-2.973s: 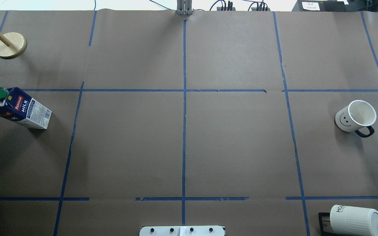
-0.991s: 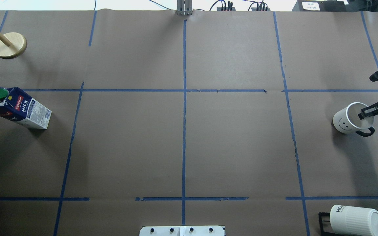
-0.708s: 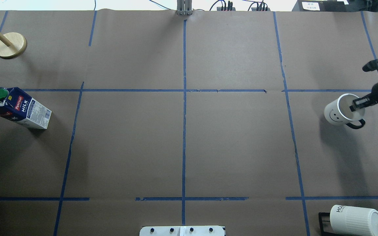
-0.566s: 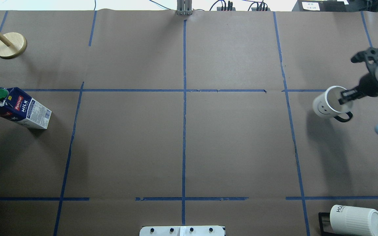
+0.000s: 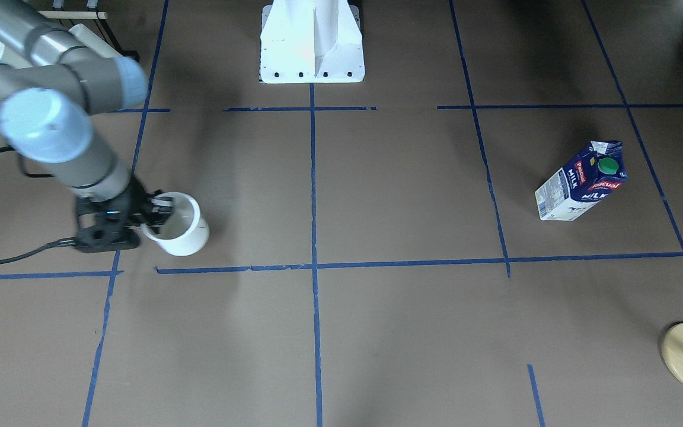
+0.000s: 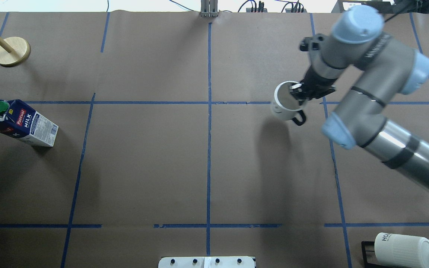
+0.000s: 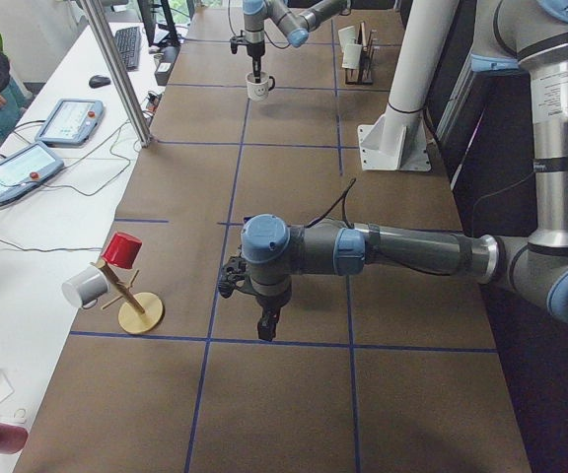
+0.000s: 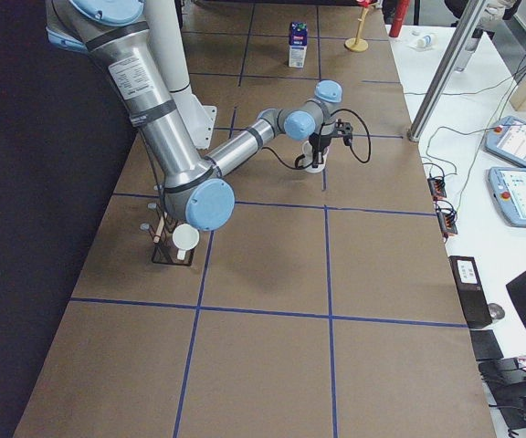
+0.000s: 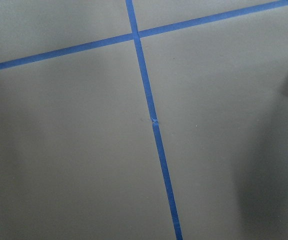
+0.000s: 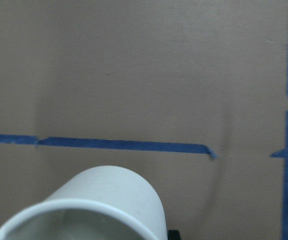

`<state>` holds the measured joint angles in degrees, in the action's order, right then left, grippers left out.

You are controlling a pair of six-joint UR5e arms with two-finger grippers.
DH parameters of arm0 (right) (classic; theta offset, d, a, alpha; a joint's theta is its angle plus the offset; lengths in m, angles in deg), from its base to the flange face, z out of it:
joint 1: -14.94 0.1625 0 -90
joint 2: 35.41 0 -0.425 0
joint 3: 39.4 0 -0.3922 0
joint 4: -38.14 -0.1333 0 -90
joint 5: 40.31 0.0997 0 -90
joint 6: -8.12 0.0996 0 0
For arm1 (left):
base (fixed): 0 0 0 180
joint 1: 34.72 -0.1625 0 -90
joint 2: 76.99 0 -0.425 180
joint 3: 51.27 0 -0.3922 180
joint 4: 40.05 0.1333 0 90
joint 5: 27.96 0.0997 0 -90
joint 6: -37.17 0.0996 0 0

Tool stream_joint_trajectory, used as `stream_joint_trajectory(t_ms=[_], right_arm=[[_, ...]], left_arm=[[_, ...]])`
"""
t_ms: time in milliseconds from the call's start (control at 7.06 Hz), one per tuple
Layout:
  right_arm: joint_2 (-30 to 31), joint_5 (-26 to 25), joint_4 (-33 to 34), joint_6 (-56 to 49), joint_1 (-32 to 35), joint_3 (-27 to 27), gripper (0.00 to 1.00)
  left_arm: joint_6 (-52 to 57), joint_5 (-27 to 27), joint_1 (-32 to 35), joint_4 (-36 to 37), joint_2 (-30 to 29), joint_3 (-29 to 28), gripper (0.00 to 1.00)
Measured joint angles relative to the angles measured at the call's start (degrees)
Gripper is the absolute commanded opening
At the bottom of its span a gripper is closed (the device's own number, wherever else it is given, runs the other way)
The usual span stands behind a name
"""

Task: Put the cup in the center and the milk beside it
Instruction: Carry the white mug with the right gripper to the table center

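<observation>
The white smiley cup point(image 6: 286, 102) hangs a little above the table from my right gripper point(image 6: 297, 92), which is shut on its rim, right of the center tape crossing point(image 6: 209, 102). In the front view the cup point(image 5: 180, 230) and right gripper point(image 5: 156, 212) are at the left. The right wrist view shows the cup point(image 10: 104, 205) at the bottom edge. The milk point(image 6: 21, 123) stands at the far left, at the right in the front view point(image 5: 581, 187). My left gripper point(image 7: 267, 323) points down over bare paper in the exterior left view only; I cannot tell whether it is open.
A wooden peg stand point(image 6: 11, 51) is at the far left corner. Ribbed white mugs on a black rack point(image 6: 404, 249) sit at the near right corner. The robot base point(image 5: 312, 41) is at the near edge. The left wrist view shows a tape crossing point(image 9: 135, 36).
My right arm came in from the right, took the cup by its rim, lifted it and carried it left toward the center crossing. The milk has not moved.
</observation>
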<state>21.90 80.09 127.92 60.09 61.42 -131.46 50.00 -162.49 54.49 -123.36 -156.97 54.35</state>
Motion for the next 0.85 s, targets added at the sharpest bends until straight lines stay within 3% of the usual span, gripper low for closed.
stream_joint_trajectory(t_ms=[425, 850], right_arm=[[-11.6, -3.9, 1.0, 10.7, -6.1, 8.9, 0.01], [-13.8, -4.4, -0.3, 13.0, -8.0, 12.5, 0.03]], left_arm=[[0.0, 0.0, 0.0, 0.0, 0.0, 0.1, 1.0], [0.0, -0.6, 0.0, 0.1, 0.0, 0.1, 1.0]])
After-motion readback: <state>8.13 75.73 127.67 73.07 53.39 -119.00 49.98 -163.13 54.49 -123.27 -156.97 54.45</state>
